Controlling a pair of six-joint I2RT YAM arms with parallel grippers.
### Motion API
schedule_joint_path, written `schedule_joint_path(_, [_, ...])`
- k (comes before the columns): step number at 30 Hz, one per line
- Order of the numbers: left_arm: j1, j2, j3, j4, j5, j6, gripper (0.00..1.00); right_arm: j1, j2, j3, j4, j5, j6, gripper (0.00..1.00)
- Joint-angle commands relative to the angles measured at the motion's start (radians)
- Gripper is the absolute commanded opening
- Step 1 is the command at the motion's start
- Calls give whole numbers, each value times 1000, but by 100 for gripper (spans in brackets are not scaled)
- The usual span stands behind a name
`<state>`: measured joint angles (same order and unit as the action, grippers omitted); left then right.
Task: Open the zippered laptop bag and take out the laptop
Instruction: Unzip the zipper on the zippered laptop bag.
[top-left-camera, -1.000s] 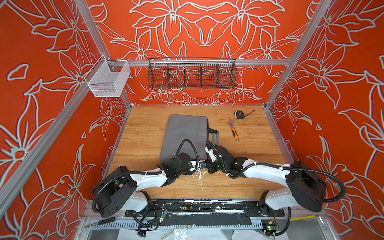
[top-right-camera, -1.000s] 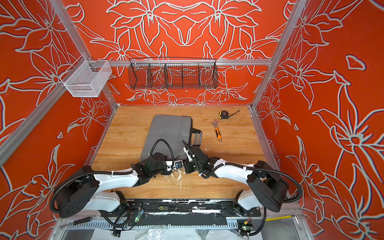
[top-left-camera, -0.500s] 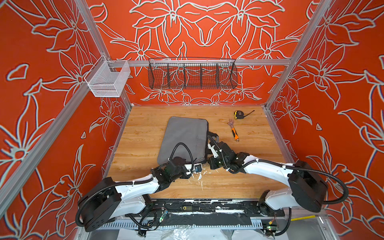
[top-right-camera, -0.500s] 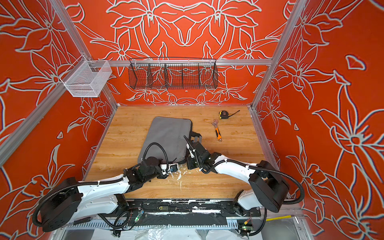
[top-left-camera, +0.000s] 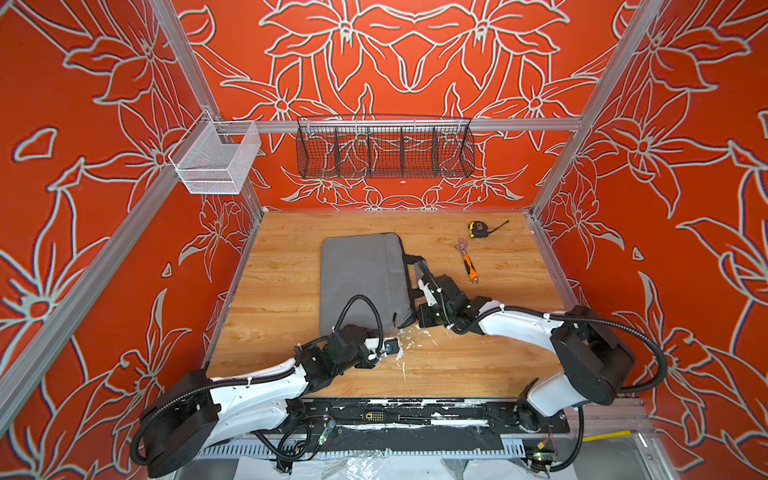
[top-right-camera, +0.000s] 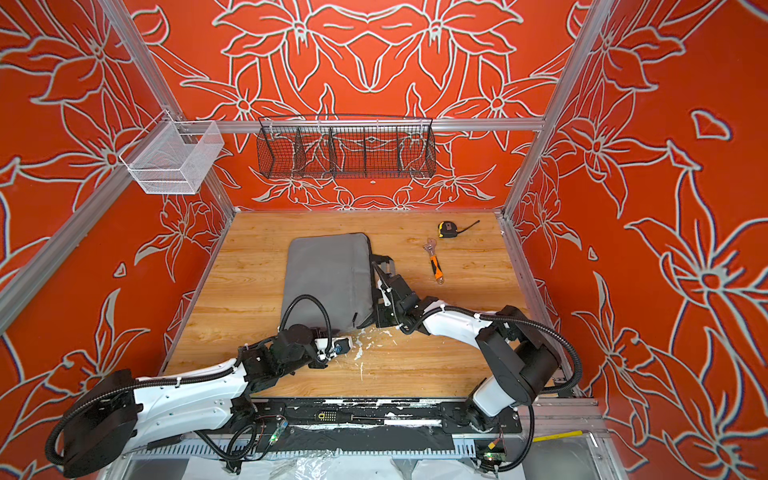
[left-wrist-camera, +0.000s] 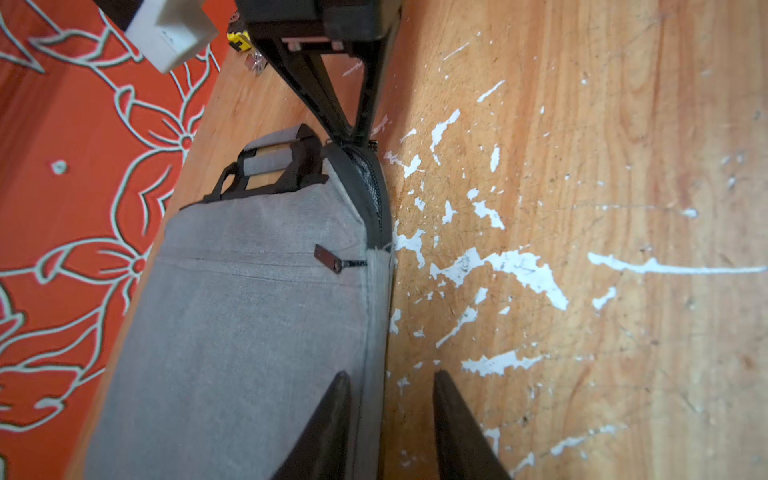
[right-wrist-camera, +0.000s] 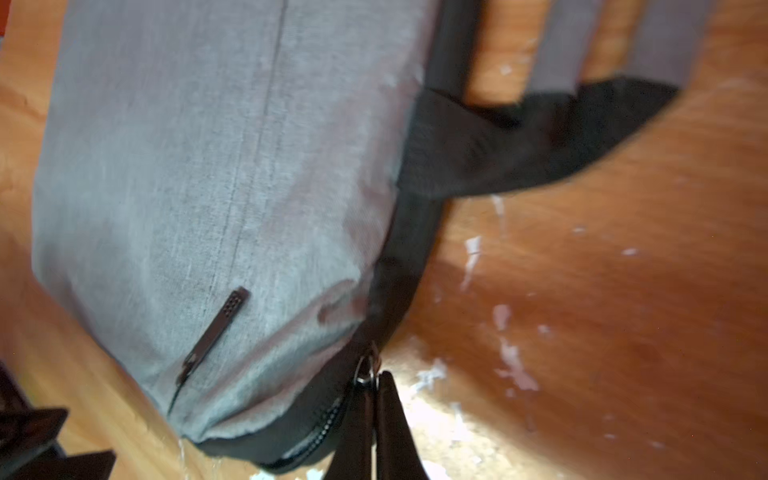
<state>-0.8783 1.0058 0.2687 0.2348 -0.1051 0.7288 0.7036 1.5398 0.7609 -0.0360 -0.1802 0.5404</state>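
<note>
1. The grey bag lies flat in the middle of the wooden table. Its two handles stick out from the side toward the robot's right.
2. Dark zipper edging runs round the bag's near right corner. Whether it is open there cannot be told.
3. A small dark tab lies on the grey face close to that corner.
4. The right gripper meets that corner with its fingers pressed together, pinching the zipper pull. The pull's metal ring shows right at the fingertips.
5. The left gripper sits at the bag's near edge with its fingers spread. One finger is over the grey fabric and the other is over bare wood, with the bag's edge between them. It holds nothing, and whether it touches the bag cannot be told.
6. White scuffs mark the table just beside the bag's near edge.
7. An orange-handled wrench lies to the right of the handles, apart from them. A yellow-and-black tape measure lies beyond it, near the back wall.
8. A black wire basket hangs on the back wall, and a white mesh basket hangs in the back left corner.
</note>
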Motion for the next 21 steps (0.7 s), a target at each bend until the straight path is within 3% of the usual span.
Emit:
schedule_joint_path(1, [-6, 10, 38, -49, 53, -10, 37, 9, -26, -42, 77, -11, 38, 0])
schedule_joint_path(8, [-69, 195, 213, -74, -74, -185, 42, 26, -106, -148, 155, -109, 41, 0])
schedule_joint_path(12, [-94, 280, 207, 73, -74, -195, 46, 38, -149, -188, 191, -161, 46, 0])
schedule_joint_path(19, [-124, 410, 289, 41, -90, -196, 51, 49, -193, -223, 200, -195, 33, 0])
schedule_joint_path(21, [-126, 428, 302, 39, -97, -204, 48, 50, -190, -229, 211, -200, 35, 0])
